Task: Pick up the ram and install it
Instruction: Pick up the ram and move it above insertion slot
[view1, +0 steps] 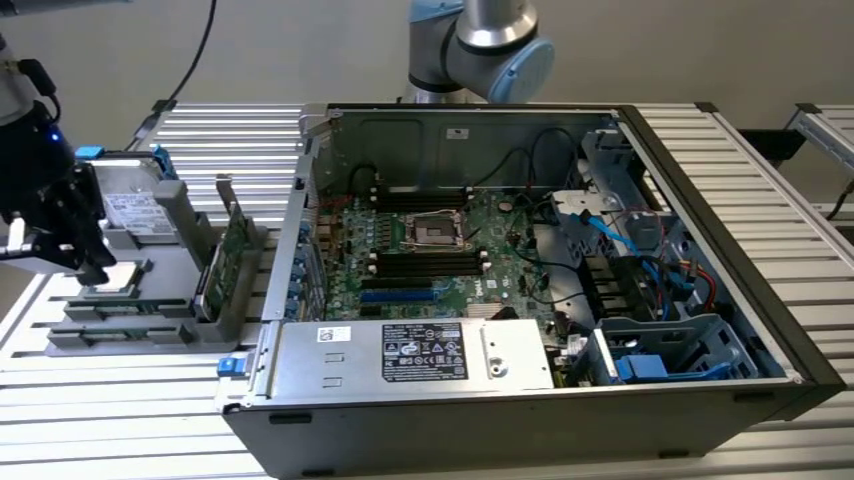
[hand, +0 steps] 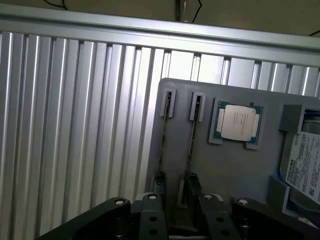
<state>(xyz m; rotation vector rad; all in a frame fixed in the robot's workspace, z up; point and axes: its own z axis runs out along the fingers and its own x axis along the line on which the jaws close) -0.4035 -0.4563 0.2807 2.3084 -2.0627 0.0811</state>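
Two ram sticks stand edge-on in slots of the grey fixture tray (hand: 235, 175): one ram stick (hand: 164, 140) and a second (hand: 192, 135) beside it. In the exterior view they lie low at the tray's front (view1: 127, 310). My gripper (hand: 180, 222) hangs above the sticks' near ends, open, with nothing between its fingers (hand: 150, 215). From outside, the black gripper (view1: 60, 260) hovers over the tray at the exterior view's left. The motherboard (view1: 414, 250) with its black memory slots (view1: 427, 262) lies in the open computer case (view1: 747, 330).
On the tray also sit a processor chip (hand: 239, 122), a silver hard drive (hand: 305, 165) and an upright green expansion card (view1: 238, 250). The case's power supply (view1: 414, 355) and blue drive cage (view1: 667, 350) line its front. Ribbed aluminium table (hand: 75, 125) surrounds everything.
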